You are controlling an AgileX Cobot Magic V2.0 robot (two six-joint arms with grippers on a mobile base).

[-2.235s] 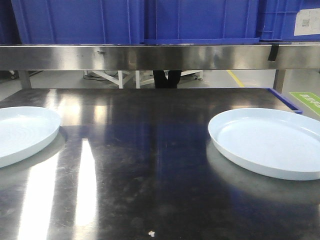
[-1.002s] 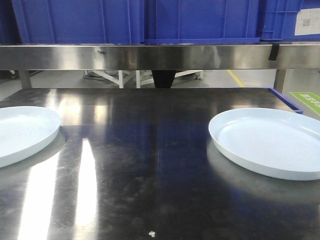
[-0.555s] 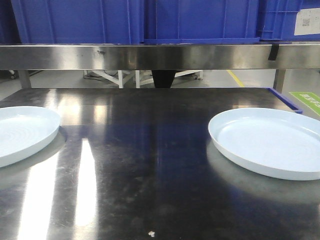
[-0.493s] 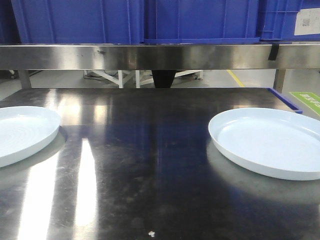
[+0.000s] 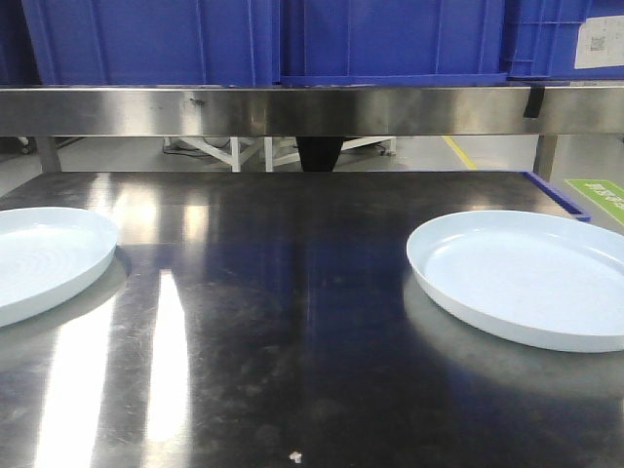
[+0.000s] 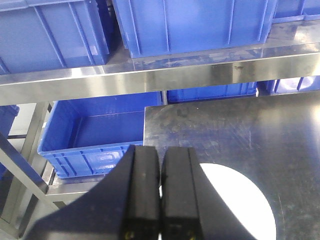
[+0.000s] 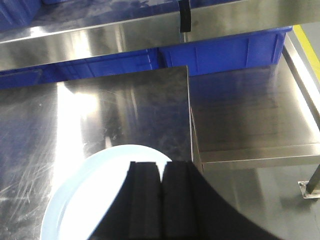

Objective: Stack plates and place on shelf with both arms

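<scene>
L plate, R plate well apart on table

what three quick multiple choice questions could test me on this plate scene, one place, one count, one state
1. The blue crates in the front view sit: A on the table B on the floor C on the shelf above the table
2. Plates on the table: A one B two C three
3. The plates are: A apart, lying flat B stacked C leaning upright

C, the crates rest atop the shelf; B, a left plate and a right plate; A, bare steel separates them.
</scene>
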